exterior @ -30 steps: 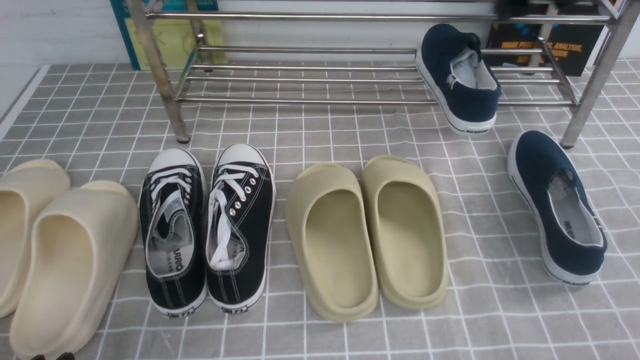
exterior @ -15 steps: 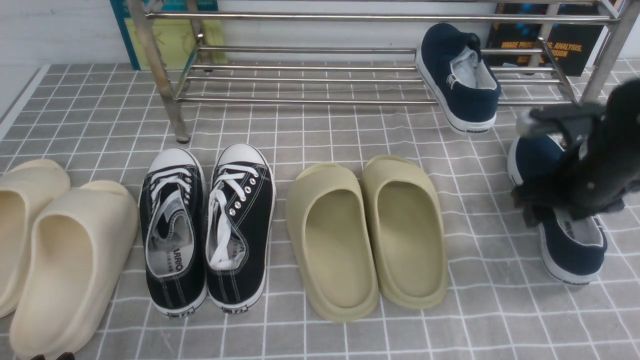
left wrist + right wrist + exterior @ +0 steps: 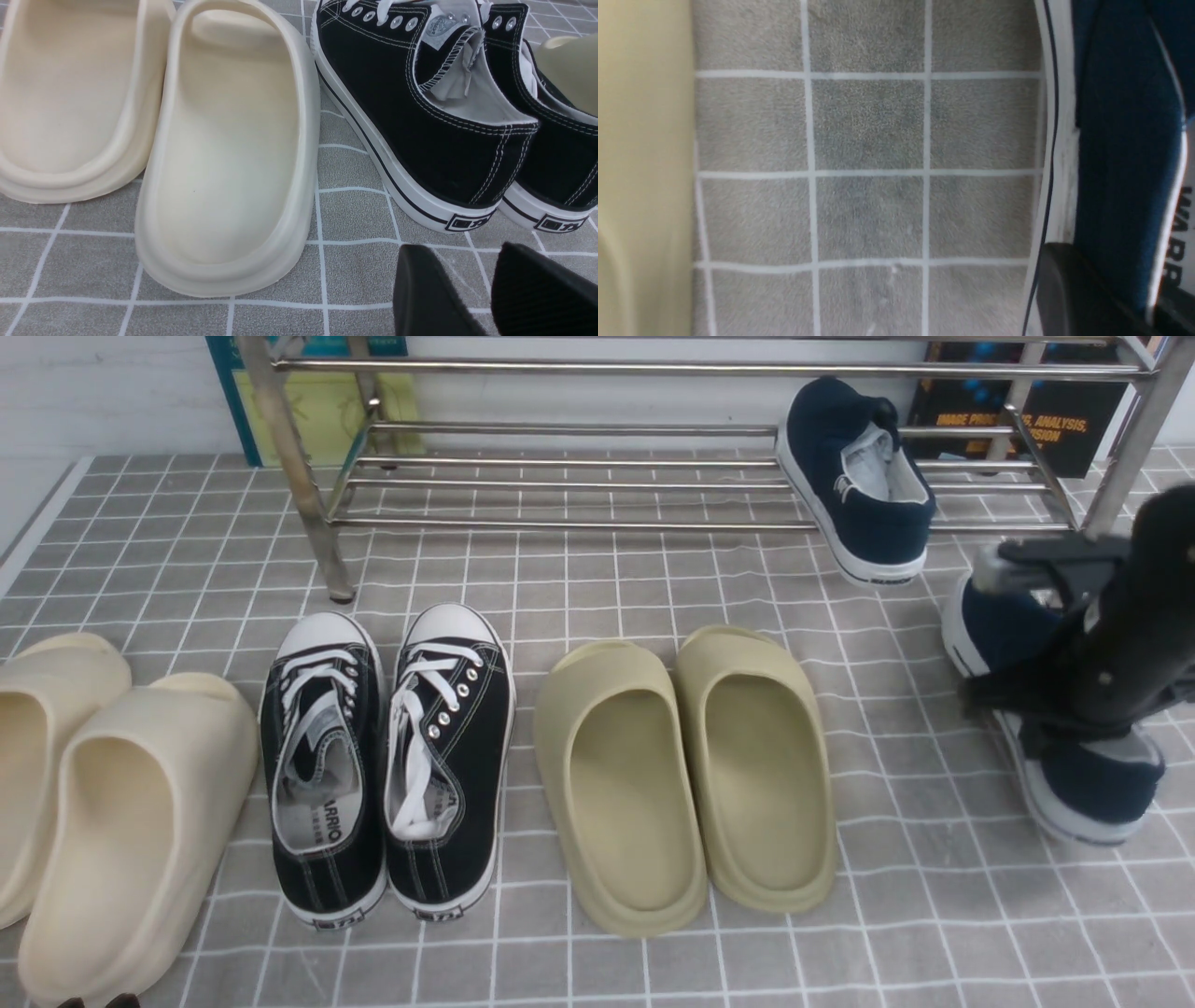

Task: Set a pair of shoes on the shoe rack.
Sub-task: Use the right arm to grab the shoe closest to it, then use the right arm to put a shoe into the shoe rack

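Right tool point(image 3: 1046, 709) is clamping navy-blue canvas slip-on sneaker point(image 3: 1097, 784) before shiny steel-tube rack point(image 3: 579, 525); next probably needing lift beside racked mate point(image 3: 868, 523).

Bright, even, diffuse light; shadows are faint. Mild glare streaks the tubes of the shoe rack point(image 3: 560, 367). The right gripper point(image 3: 1004, 633) smears with motion blur, and the navy shoe point(image 3: 1125, 140) against its finger point(image 3: 1069, 289) looks soft.
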Controlling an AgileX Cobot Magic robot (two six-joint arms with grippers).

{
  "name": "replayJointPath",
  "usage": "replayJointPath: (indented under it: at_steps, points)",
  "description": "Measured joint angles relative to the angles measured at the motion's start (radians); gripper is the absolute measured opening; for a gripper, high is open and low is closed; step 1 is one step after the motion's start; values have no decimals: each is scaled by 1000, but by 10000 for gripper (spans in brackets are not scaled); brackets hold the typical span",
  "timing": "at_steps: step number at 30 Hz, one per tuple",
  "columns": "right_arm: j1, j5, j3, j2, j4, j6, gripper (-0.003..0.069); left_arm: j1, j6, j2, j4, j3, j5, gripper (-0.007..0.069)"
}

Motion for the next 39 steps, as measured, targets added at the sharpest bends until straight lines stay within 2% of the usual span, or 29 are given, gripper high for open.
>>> replayJointPath:
  at_steps: [5,8,16,25,29,39]
  points:
    - [0,156,-117,-9,-2,-3,25,0,0,0,0,0,0,239]
    - [0,194,-171,-9,-5,-13,25,0,0,0,0,0,0,239]
    - [1,112,-340,52,-45,-32,25,0,0,0,0,0,0,239]
    - [-3,121,-742,372,-51,-97,25,0,0,0,0,0,0,239]
    - [-9,148,-857,468,-57,-102,25,0,0,0,0,0,0,239]
    - [-29,104,-977,575,-75,-212,26,0,0,0,0,0,0,239]
